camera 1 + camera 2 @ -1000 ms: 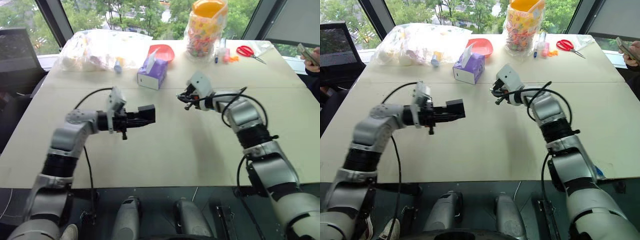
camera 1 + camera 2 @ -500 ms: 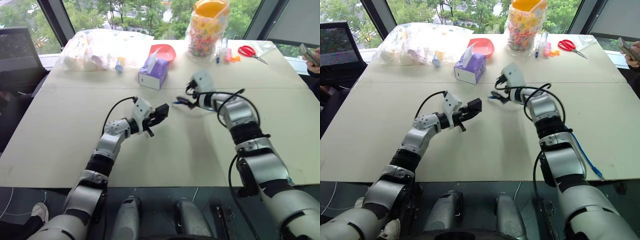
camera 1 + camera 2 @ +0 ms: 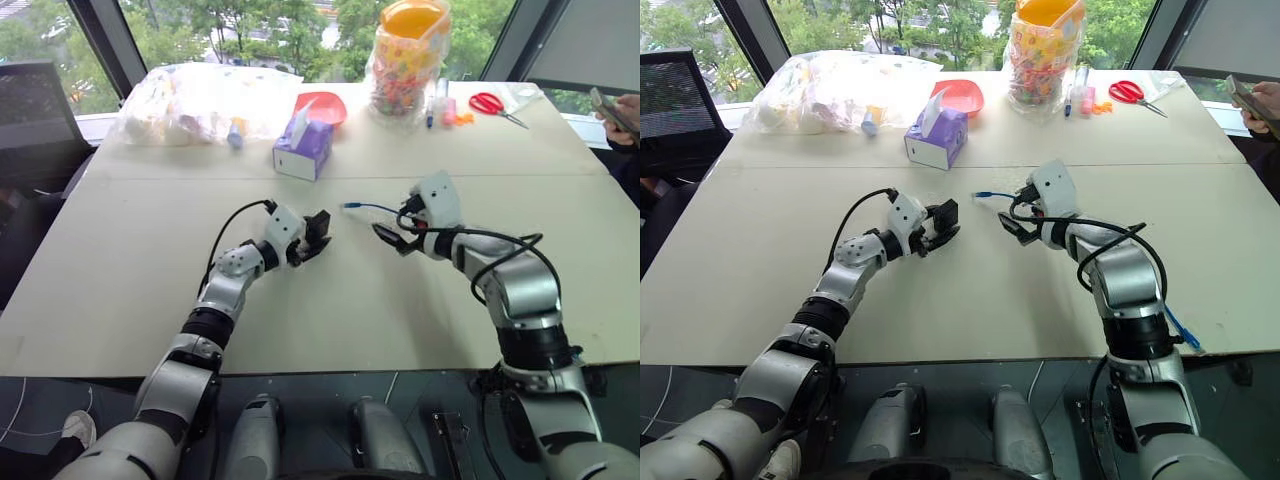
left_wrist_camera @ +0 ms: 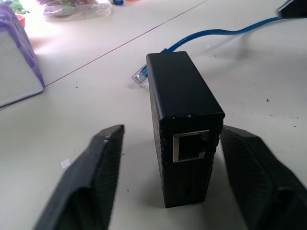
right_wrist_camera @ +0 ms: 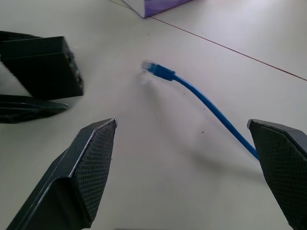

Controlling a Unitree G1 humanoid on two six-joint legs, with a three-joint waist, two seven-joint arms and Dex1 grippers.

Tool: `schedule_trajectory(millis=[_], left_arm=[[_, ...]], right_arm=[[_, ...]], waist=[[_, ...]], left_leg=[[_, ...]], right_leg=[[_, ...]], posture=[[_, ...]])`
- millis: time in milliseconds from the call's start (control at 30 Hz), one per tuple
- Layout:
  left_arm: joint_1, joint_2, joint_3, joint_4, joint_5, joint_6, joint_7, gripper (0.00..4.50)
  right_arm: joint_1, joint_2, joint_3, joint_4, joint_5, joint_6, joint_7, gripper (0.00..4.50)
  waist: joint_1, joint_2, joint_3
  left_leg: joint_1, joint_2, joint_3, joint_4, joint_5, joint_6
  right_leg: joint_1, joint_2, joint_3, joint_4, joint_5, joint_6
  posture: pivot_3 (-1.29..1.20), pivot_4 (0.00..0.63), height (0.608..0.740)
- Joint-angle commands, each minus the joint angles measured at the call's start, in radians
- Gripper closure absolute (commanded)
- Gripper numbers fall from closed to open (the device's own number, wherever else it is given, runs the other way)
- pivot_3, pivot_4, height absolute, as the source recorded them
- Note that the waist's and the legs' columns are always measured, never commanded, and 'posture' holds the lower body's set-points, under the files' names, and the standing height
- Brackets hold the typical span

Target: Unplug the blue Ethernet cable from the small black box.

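Note:
The small black box (image 4: pixel 184 120) stands on the table between the spread fingers of my open left gripper (image 3: pixel 316 236). Its socket faces the left wrist camera and has nothing in it. The blue Ethernet cable (image 5: pixel 211 108) lies loose on the table, its clear plug (image 3: pixel 345 206) a short way beyond the box and apart from it. My right gripper (image 5: pixel 181 124) is wide open over the cable without touching it, just right of the box (image 5: pixel 45 67). The cable runs back past my right arm and over the table's near edge (image 3: pixel 1180 330).
A purple tissue box (image 3: pixel 303 150) stands behind the grippers. Further back are a red bowl (image 3: pixel 322 104), a clear bag of items (image 3: pixel 200 95), a jar of colourful pieces (image 3: pixel 405 60) and red scissors (image 3: pixel 495 103). A person's hand with a phone (image 3: pixel 620 108) is at the far right.
My left gripper brought the box down onto the table and opened. My right gripper opened, let the cable's plug drop to the table and drew back towards me.

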Motion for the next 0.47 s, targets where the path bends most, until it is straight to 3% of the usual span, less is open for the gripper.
schedule_trajectory(millis=[33,233,333,467], left_arm=[[0.037,0.042,0.035,-0.019,-0.024,0.069,-0.033,0.03],[0.118,0.122,0.092,-0.347,-0.155,0.344,-0.104,0.03],[0.185,0.193,0.105,-0.596,-0.284,0.584,-0.182,0.03],[0.24,0.302,0.11,-0.79,-0.376,0.749,-0.261,0.03]], right_arm=[[0.021,-0.032,-0.01,-0.102,0.029,0.03,0.018,0.0],[0.076,-0.106,-0.027,-0.213,0.109,0.06,0.106,0.0],[0.077,-0.155,-0.044,-0.237,0.161,0.083,0.154,0.0],[0.086,-0.23,-0.031,-0.273,0.212,0.073,0.229,0.0]], waist=[[-0.001,0.0,0.0],[-0.003,0.0,0.0],[0.001,0.0,0.0],[0.006,-0.001,0.001]], left_leg=[[0.0,0.0,0.0,0.0,0.0,0.0],[-0.001,0.001,-0.001,-0.002,0.0,0.0],[-0.002,0.001,-0.001,-0.002,0.0,0.0],[-0.001,0.0,-0.001,0.0,0.0,0.0]], right_leg=[[0.0,0.0,0.0,0.0,0.0,0.0],[-0.001,0.001,0.0,0.0,0.0,0.0],[-0.002,0.001,0.0,0.0,0.0,0.0],[0.0,-0.001,-0.001,-0.001,0.0,-0.001]], posture=[[0.0,0.15,0.735],[0.0,0.15,0.735],[0.0,0.15,0.735],[0.0,0.15,0.735]])
